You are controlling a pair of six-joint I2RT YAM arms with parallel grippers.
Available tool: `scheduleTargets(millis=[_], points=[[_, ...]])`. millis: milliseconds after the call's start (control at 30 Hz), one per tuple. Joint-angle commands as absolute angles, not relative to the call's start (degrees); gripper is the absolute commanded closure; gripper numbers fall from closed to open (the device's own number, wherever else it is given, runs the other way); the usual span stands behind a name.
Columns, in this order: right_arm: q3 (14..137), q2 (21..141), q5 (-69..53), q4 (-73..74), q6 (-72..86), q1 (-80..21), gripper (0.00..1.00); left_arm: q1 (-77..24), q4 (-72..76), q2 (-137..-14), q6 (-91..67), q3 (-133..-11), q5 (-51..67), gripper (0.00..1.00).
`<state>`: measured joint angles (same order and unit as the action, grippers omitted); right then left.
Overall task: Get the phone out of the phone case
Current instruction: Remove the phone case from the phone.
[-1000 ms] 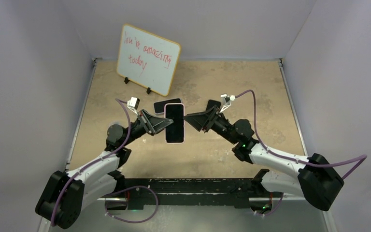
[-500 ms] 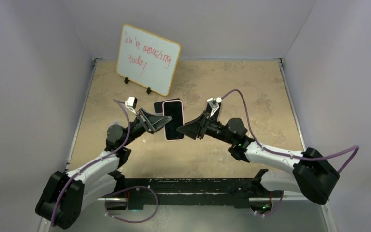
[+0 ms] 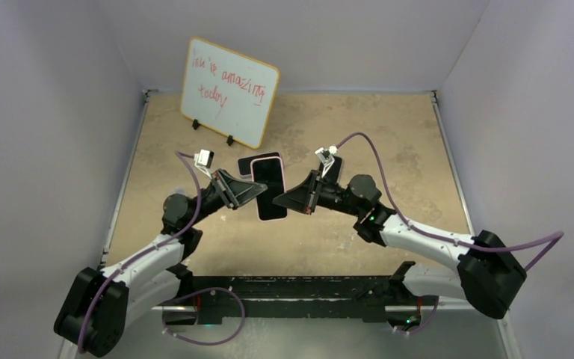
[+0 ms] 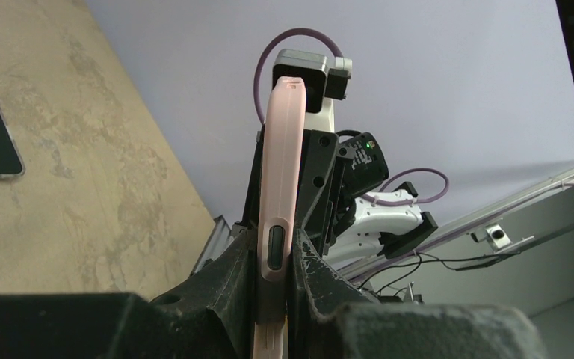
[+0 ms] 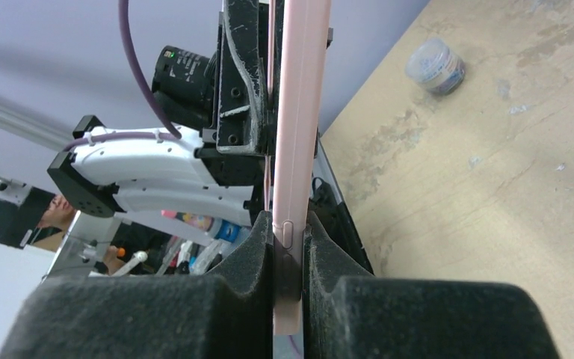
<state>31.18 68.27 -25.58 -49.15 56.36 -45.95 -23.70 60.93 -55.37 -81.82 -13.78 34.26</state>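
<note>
Hanging at mid-frame, the phone (image 3: pixel 269 187) in its pink case (image 5: pixel 299 112) is pinched at opposite edges by the left gripper (image 4: pixel 275 258) and right gripper (image 5: pixel 288 235); pulling on such thin edges could slip and drop it.

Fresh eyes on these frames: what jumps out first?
The pink-cased phone is held off the table at mid-workspace, clamped between the left gripper and the right gripper, one on each long edge. Behind it, a whiteboard with red handwriting stands at the back left. A second dark phone lies flat just beyond the held one.
</note>
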Motion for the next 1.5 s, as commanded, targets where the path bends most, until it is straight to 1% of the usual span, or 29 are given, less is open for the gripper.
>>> scheduleTargets(millis=[0, 67, 167, 300, 400, 433, 567, 667, 767, 833, 967, 1100, 1167, 1233, 1300, 1467], points=[[35.3, 65.9, -31.9, -46.6, 50.8, -43.5, 1.00, -23.9, 62.5, -55.7, -81.4, -16.5, 39.7, 0.80], [35.9, 66.2, -34.8, -45.9, 50.8, -42.6, 1.00, -23.9, 62.2, -56.3, -81.0, -16.9, 41.5, 0.73], [37.1, 66.7, -37.7, -44.4, 50.2, -42.2, 1.00, -23.9, 62.5, -56.3, -81.1, -17.0, 42.6, 0.67], [38.4, 67.7, -39.9, -43.4, 50.0, -41.7, 1.00, -23.9, 62.1, -56.0, -80.6, -17.5, 43.6, 0.63], [39.5, 68.0, -41.0, -42.3, 49.7, -41.2, 1.00, -23.9, 61.0, -55.8, -79.8, -17.9, 44.4, 0.62], [39.9, 68.1, -41.3, -41.7, 49.5, -41.1, 1.00, -23.9, 60.8, -55.8, -79.6, -17.9, 44.5, 0.62], [41.1, 68.9, -42.2, -40.2, 49.0, -40.9, 1.00, -23.9, 60.1, -55.7, -79.0, -18.0, 44.5, 0.79], [41.8, 69.7, -42.5, -39.9, 49.0, -40.7, 1.00, -23.9, 60.1, -55.4, -78.9, -17.8, 44.1, 0.99], [42.2, 70.3, -42.3, -40.0, 49.1, -40.7, 1.00, -23.9, 59.3, -54.4, -78.8, -17.4, 42.8, 1.00], [41.9, 69.8, -41.1, -40.7, 49.2, -40.7, 0.92, -23.9, 58.1, -53.3, -78.3, -17.2, 41.6, 1.00], [39.8, 67.1, -37.3, -40.9, 49.0, -40.7, 0.72, -23.9, 54.7, -50.8, -77.1, -17.3, 38.8, 1.00], [37.1, 63.0, -32.0, -38.4, 47.8, -40.7, 0.47, -23.9, 53.7, -49.8, -77.4, -16.8, 35.7, 1.00], [35.5, 61.1, -29.8, -37.7, 47.9, -40.7, 0.37, -23.9, 54.9, -50.0, -78.3, -16.0, 34.4, 1.00], [33.9, 59.5, -28.2, -38.0, 48.1, -40.7, 0.32, -23.9, 57.0, -50.4, -79.6, -15.1, 33.2, 1.00], [32.5, 58.0, -27.5, -38.6, 48.5, -40.7, 0.28, -23.9, 59.5, -51.1, -81.0, -14.0, 32.1, 1.00], [27.5, 54.6, -23.8, -43.8, 51.3, -40.7, 0.23, -23.9, 66.0, -53.0, -84.1, -11.5, 29.8, 1.00]])
